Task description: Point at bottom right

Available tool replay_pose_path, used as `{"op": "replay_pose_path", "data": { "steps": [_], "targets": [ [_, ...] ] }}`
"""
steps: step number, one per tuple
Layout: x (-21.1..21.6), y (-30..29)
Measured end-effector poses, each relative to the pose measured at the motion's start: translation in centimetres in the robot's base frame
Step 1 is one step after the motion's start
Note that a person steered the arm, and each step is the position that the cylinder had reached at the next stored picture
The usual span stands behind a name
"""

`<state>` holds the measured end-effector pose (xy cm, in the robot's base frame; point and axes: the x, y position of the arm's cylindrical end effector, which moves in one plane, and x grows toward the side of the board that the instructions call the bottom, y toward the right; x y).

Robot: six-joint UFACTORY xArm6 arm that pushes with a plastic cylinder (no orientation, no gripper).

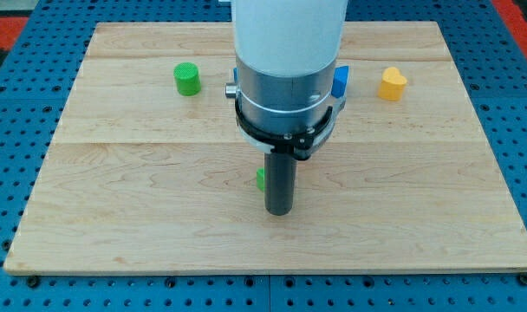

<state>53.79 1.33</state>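
Note:
My tip [279,211] rests on the wooden board [402,199], a little below the board's middle. A green block [260,179] lies right beside the rod on its left, mostly hidden by it; its shape cannot be made out. A green cylinder [187,79] stands at the upper left. A blue block [341,81] shows at the arm's right edge, partly hidden. A yellow heart-like block [392,84] sits at the upper right. The tip is well left of and above the board's bottom right corner.
The white and grey arm body [286,61] covers the top middle of the board. Blue pegboard [515,104] surrounds the board on all sides.

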Motion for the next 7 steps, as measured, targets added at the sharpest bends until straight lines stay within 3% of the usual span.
{"op": "replay_pose_path", "data": {
  "steps": [2, 4, 7],
  "targets": [
    [5.3, 4.7],
    [5.6, 9.2],
    [6.0, 9.7]
  ]
}}
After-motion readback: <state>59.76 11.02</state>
